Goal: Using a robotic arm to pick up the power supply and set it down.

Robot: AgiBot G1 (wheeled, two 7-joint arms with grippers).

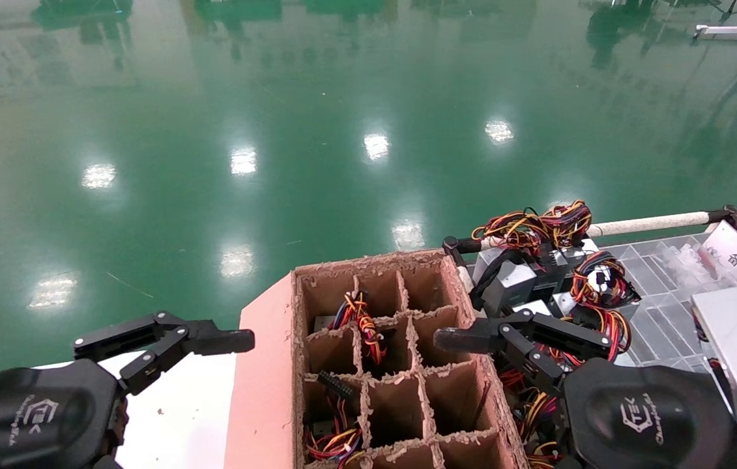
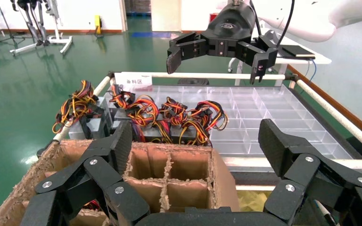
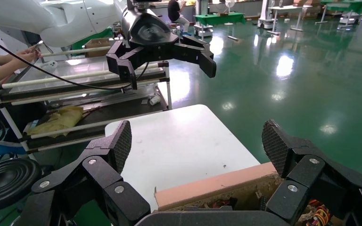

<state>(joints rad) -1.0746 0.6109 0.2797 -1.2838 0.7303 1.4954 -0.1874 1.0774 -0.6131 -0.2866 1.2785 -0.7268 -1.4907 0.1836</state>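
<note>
Grippers, left [image 1: 212,340] and right [image 1: 466,340], agape beside box rims [image 1: 296,306].

Right gripper [image 3: 195,146] fingers [image 3: 118,143] spread wide over cardboard box [image 3: 217,188]; left gripper [image 3: 167,61] open beyond white table [image 3: 179,141].

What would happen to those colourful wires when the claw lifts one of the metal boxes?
The wires look thin and curled, so they would probably dangle rather than stay stiff. They lie tangled with neighbouring bundles, so they may snag or drag another box. The metal box itself looks rigid, likely heavy for its size.
</note>
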